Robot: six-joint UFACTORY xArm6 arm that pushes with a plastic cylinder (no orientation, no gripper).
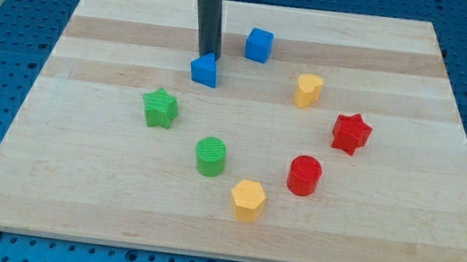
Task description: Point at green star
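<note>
Green star (160,108) sits on the board's (71,200) left half, with a green cylinder (210,157) near it toward the view's bottom right. I see my tip (207,56) holding nothing, touching the blue wedge (205,71) from behind, apart from the star.

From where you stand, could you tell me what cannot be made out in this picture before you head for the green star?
- My tip: in the camera view its very end meets the top of the blue triangular block, so contact cannot be judged.
- The arm above the rod: cut off by the view's top edge.
- The green star: fully visible, apart from the rod; only its far sides are hidden by its own body.
</note>
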